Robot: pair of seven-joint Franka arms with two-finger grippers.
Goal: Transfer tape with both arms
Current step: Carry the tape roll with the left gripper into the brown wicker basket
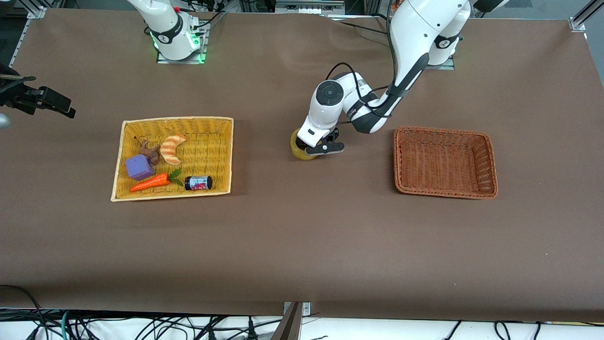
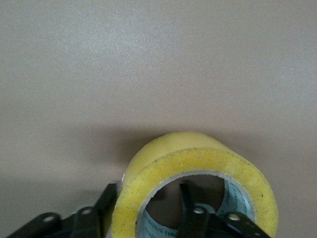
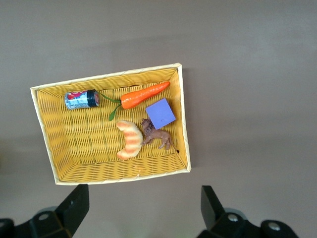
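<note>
The left arm's black two-finger gripper [image 1: 324, 147] is down at the middle of the brown table [image 1: 302, 236], closing on the translucent yellowish ring-shaped roll of packing tape [image 1: 302, 147]. In the left wrist view one finger [image 2: 188, 206] stands inside the roll's [image 2: 198, 168] wide hole and the other [image 2: 105, 203] against its outer wall; whether the roll touches the table or hangs just above it is hard to tell. The empty reddish-brown wicker basket [image 1: 445, 162] sits toward the left arm's end of the table. The right gripper [image 3: 143, 206], fingers spread and holding nothing, waits high over the yellow woven tray [image 3: 111, 176] with its orange toy carrot [image 3: 143, 95], striped croissant toy [image 3: 130, 140] and small dark can [image 3: 80, 99].
</note>
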